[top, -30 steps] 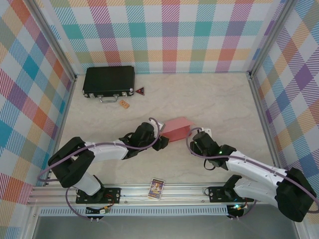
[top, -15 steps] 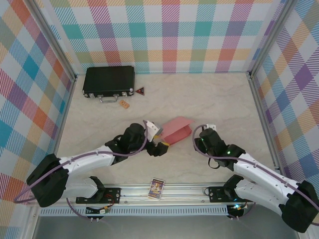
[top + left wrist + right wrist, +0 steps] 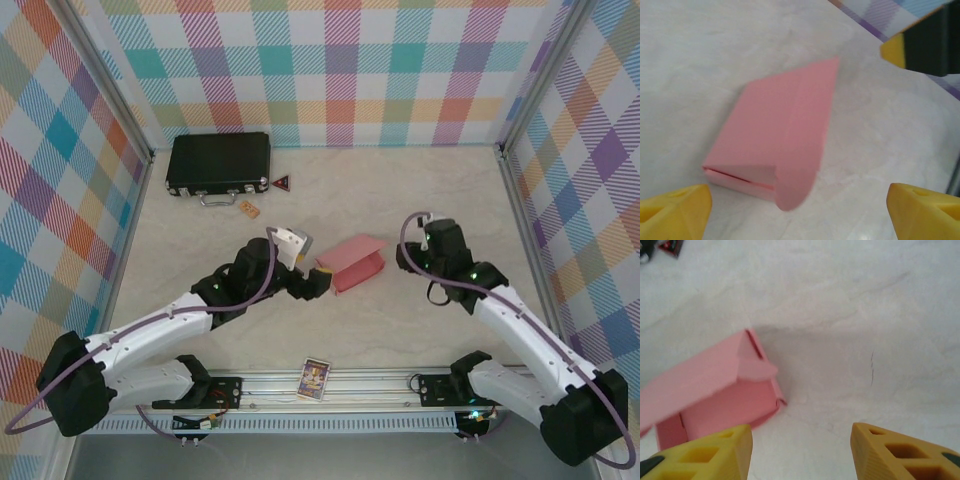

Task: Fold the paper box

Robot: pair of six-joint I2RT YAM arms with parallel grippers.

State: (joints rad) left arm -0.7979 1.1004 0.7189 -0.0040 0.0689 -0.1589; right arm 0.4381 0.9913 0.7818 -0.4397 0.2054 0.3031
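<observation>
Paper box (image 3: 352,262) lies in the middle of the table (image 3: 450,190), its long axis running roughly left to right, with the right end tipped slightly toward the far side. It sits between the two tools, so each arm faces a short end. The left gripper (image 3: 318,278) is just beside the left end, fingers spread wide and holding nothing; from its wrist view the box lies ahead of the gap between the yellow fingertips (image 3: 675,210), apart from both. The right gripper (image 3: 405,258) is near the right end but a little further off, jaws parted and empty. From its wrist view the lid (image 3: 695,370) stands ajar, showing the inside. The rounded tuck tab (image 3: 790,192) hangs loose along the lid's long near edge.
</observation>
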